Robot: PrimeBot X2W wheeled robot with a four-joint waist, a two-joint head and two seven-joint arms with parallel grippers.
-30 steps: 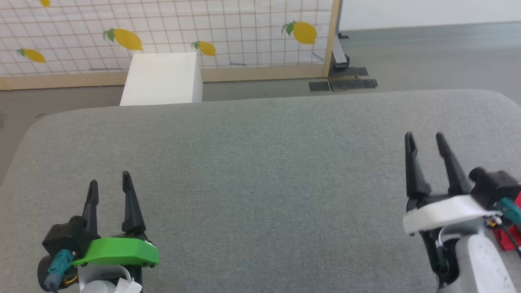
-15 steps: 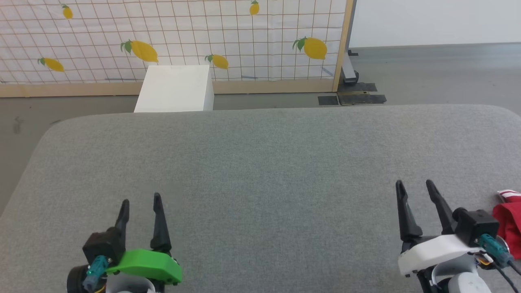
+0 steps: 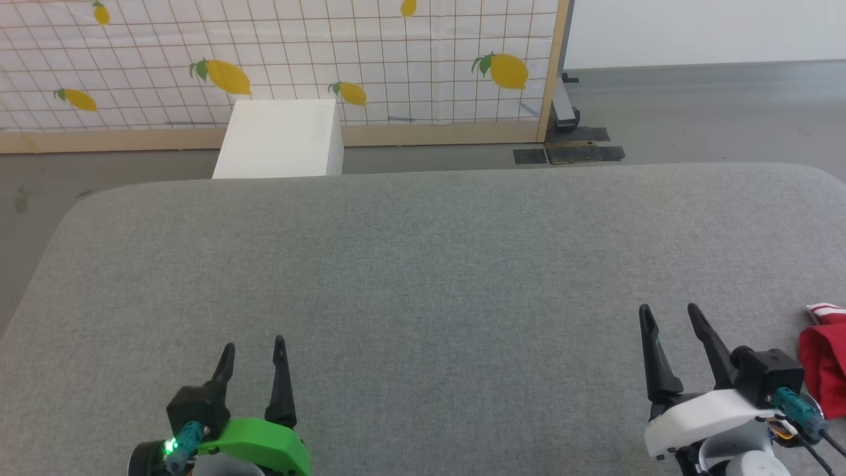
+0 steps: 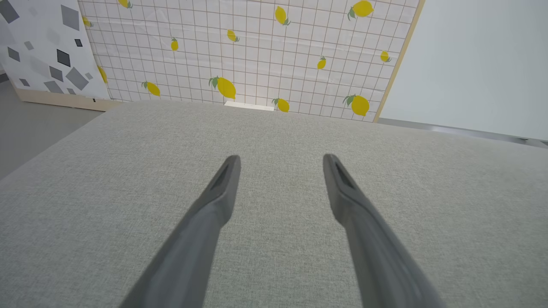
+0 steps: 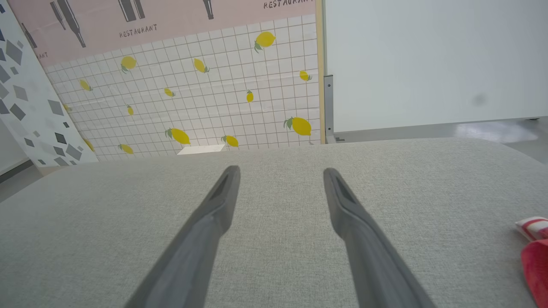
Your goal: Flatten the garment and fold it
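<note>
The left gripper [image 3: 254,342] has two long tapering black fingers [image 3: 282,387] on a bright green plastic shell [image 3: 264,446], with a teal cable plug [image 3: 190,436] and a lit green lamp [image 3: 170,446]; the right gripper [image 3: 667,307] has matching fingers on a white shell [image 3: 700,413]; its teal plug [image 3: 793,402] trails dark cables [image 3: 823,439].

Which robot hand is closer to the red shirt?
The right hand, with the white cover; the red shirt lies just beside it. The left hand, green-covered, is far off.
</note>
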